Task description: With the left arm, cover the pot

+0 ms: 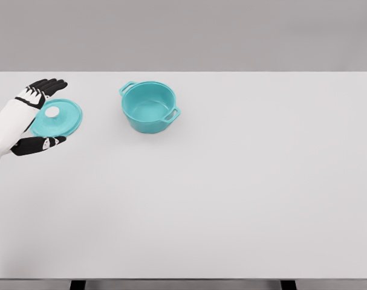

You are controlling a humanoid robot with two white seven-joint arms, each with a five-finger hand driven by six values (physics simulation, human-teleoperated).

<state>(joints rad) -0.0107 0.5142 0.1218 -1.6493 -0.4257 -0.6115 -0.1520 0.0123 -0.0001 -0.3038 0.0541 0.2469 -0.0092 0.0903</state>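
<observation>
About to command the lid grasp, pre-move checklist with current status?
1. Left hand at the lid: ok, it sits at the lid's left edge.
2. Fingers spread around the lid, not closed on it: ok, upper fingers lie past its far rim, thumb by its near rim.
3. Lid flat on the table, white knob up: ok.
4. Pot open and upright, nothing inside: ok.
5. Path from lid rightward to pot free of other things: ok.
6. Actual finger contact with the lid rim: cannot tell from the head view.
</observation>
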